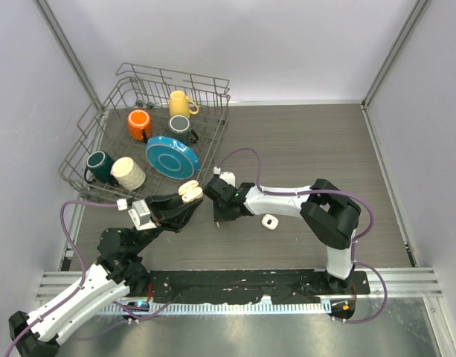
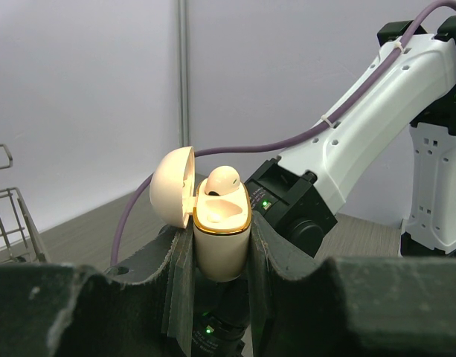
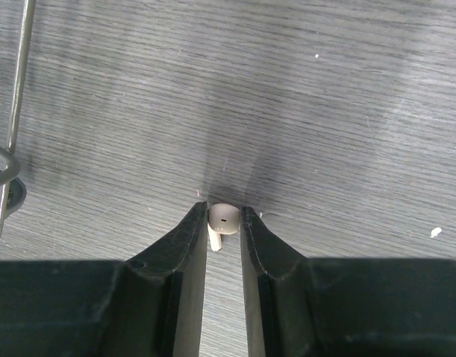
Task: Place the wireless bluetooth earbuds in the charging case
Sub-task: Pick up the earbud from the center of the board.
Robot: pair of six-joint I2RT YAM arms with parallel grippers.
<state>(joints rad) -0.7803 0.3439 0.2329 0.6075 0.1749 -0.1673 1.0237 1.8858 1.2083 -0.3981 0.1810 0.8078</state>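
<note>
The cream charging case (image 2: 222, 242) with a gold rim stands upright and open, its lid (image 2: 172, 186) tipped back to the left. My left gripper (image 2: 222, 256) is shut on its body. One white earbud (image 2: 225, 177) sits in a socket of the case. From above, the case (image 1: 190, 192) is held high above the table beside the rack. My right gripper (image 3: 223, 212) is down at the table surface, shut on a second white earbud (image 3: 225, 217) by its head, the stem pointing back between the fingers. From above, the right gripper (image 1: 216, 214) is close to the right of the case.
A wire dish rack (image 1: 86, 141) at the back left holds several mugs and a blue plate (image 1: 172, 156). Its wire (image 3: 19, 82) shows at the left of the right wrist view. A small white object (image 1: 269, 221) lies on the table by the right forearm.
</note>
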